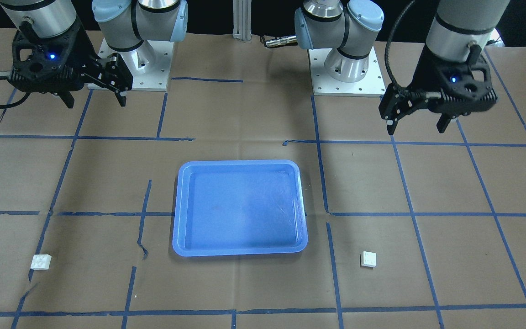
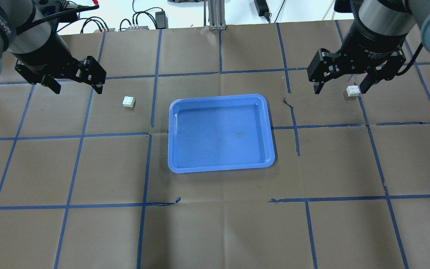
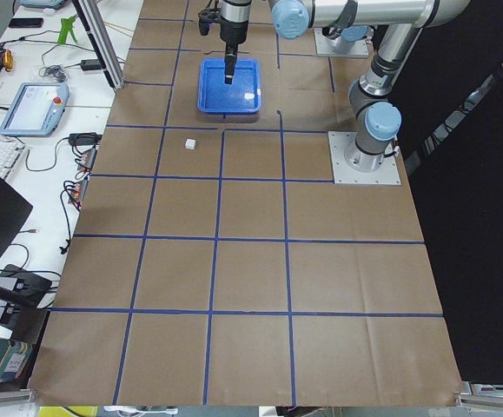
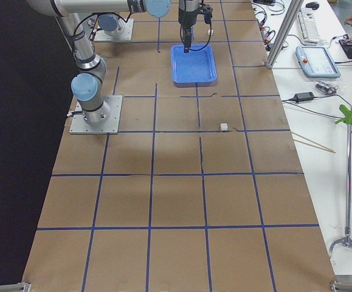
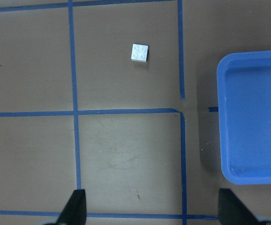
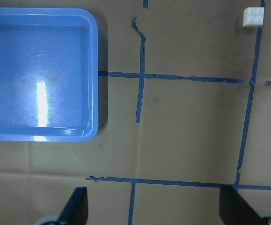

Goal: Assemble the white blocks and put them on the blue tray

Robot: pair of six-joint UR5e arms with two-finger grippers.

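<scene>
Mid-desk, blue tray point(image 2: 171, 138) sits bare; neither white block is in it. On the brown paper, the left block point(image 2: 128, 101) lies between the tray and the desk's left edge. Further out toward the right edge, the right block point(image 2: 352, 90) sits just beside a tape line. Both are nearer the operators' edge than the robot's. Up above, left gripper point(image 2: 77, 89) and right gripper point(image 2: 340, 89) hang over the desk, jaws spread wide, nothing held. Likely failure points: blocks are tiny against that jaw span, so a descent slightly off-centre lets one finger touch first and shove the block across the paper instead of pinching it. Tape near the tray looks ragged, so a fingertip run too low could snag. Overhead view makes the right gripper look just beside its block, but the right wrist view has that block up in a far corner, so alignment isn't there. Mating is the weak step: the left block looks slightly yawed to the tape grid, and unsquared studs would skew the press or pop a block loose. High release over the tray risks the pair bouncing off the rim.
</scene>
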